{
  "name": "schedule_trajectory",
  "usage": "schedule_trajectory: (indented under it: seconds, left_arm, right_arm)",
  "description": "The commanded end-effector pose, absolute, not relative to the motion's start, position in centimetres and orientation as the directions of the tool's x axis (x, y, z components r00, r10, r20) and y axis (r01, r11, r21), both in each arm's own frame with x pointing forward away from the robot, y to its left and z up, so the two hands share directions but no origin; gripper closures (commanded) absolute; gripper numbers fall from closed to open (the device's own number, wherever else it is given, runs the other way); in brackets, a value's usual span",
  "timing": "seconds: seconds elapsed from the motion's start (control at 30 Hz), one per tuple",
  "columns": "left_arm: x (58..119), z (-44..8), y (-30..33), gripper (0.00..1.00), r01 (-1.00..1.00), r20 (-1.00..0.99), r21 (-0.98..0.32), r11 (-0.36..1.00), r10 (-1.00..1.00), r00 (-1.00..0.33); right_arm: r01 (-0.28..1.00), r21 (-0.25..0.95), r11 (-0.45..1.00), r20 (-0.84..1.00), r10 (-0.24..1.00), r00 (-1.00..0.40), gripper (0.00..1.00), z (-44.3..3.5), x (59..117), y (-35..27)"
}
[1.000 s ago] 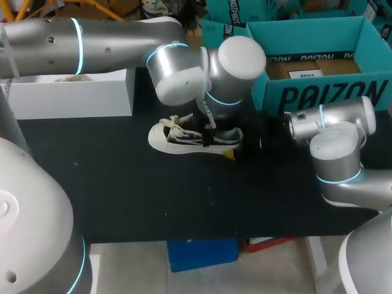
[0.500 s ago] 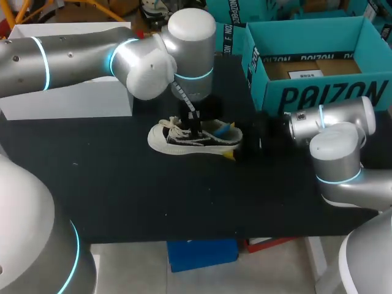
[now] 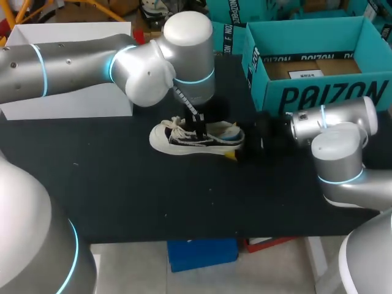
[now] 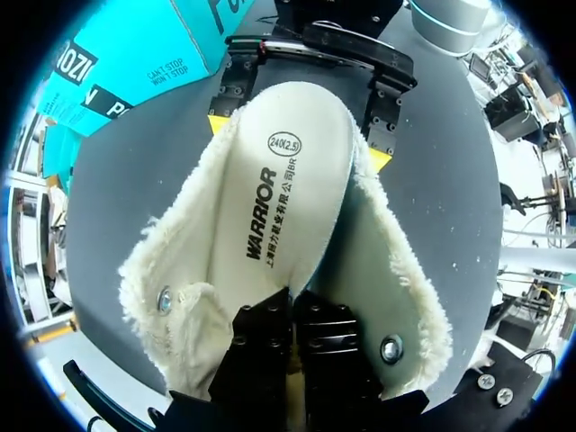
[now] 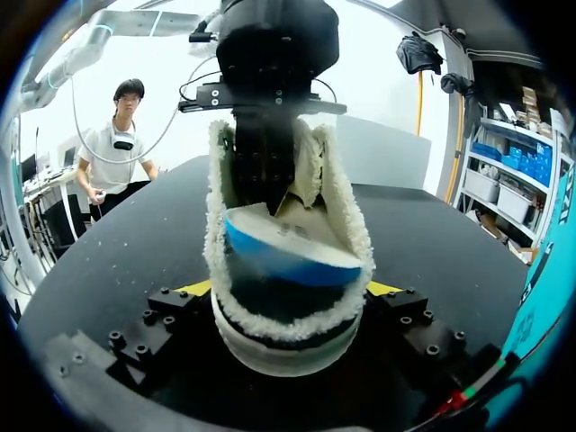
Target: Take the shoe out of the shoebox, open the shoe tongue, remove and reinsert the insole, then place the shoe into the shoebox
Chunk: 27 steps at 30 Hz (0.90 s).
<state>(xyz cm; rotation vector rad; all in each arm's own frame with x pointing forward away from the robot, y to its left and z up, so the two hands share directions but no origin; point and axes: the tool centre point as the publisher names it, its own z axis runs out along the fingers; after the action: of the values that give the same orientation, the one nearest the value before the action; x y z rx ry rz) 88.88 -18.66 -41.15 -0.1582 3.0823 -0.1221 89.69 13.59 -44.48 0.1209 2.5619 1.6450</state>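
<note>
A cream canvas shoe [image 3: 184, 138] with black side panels lies on the black table, toe to the left. My right gripper [image 3: 237, 147] holds its heel, one yellow-tipped finger [image 4: 378, 158] against each side; the fleecy heel collar [image 5: 288, 328] fills the gap between the tips. From above, my left gripper [image 3: 197, 127] reaches into the shoe's mouth. Its black fingers [image 4: 270, 342] are shut on the forward part of the white insole [image 4: 288, 189]. The insole's heel end is raised and shows its blue underside [image 5: 283, 256]. The teal shoebox [image 3: 318, 95] stands open at the back right.
A white box [image 3: 73, 98] sits at the back left, behind my left arm. More teal box flaps [image 3: 229, 33] stand behind the shoe. Bare black table [image 3: 153, 190] stretches in front of the shoe to the near edge.
My left arm's wrist has swung from over the shoe's heel to the left, with its fingers still in the shoe. The shoe and my right arm have hardly shifted.
</note>
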Motion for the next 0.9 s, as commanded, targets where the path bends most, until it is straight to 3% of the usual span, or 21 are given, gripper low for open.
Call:
schedule_trajectory:
  seconds: [0.03,0.77,0.8,0.83,0.87,0.9]
  left_arm:
    - [88.3,-39.8,-20.3,1.00,-0.094,-0.068,-0.073,0.993,-0.099,-0.993]
    - [87.4,-39.9,-22.3,1.00,-0.077,-0.042,-0.066,0.995,-0.080,-0.996]
    - [87.4,-40.1,-22.3,0.70,-0.080,-0.040,-0.066,0.995,-0.083,-0.996]
    - [87.4,-40.1,-22.2,0.49,-0.087,-0.035,-0.079,0.993,-0.090,-0.995]
    - [87.5,-39.8,-22.1,0.00,-0.091,-0.034,-0.093,0.992,-0.094,-0.995]
    - [87.5,-39.5,-22.0,0.00,-0.094,-0.035,-0.106,0.990,-0.098,-0.995]
  right_arm:
    - [0.016,0.909,0.416,-0.036,0.117,-0.992,1.00,-44.6,89.5,13.8]
    - [0.016,0.909,0.416,-0.036,0.117,-0.992,1.00,-44.6,89.5,13.8]
    - [0.016,0.909,0.416,-0.036,0.117,-0.992,1.00,-44.6,89.5,13.8]
    - [0.016,0.909,0.416,-0.036,0.117,-0.992,1.00,-44.6,89.5,13.8]
    - [0.016,0.909,0.416,-0.036,0.117,-0.992,1.00,-44.6,89.5,13.8]
    - [0.016,0.909,0.416,-0.036,0.117,-0.992,1.00,-44.6,89.5,13.8]
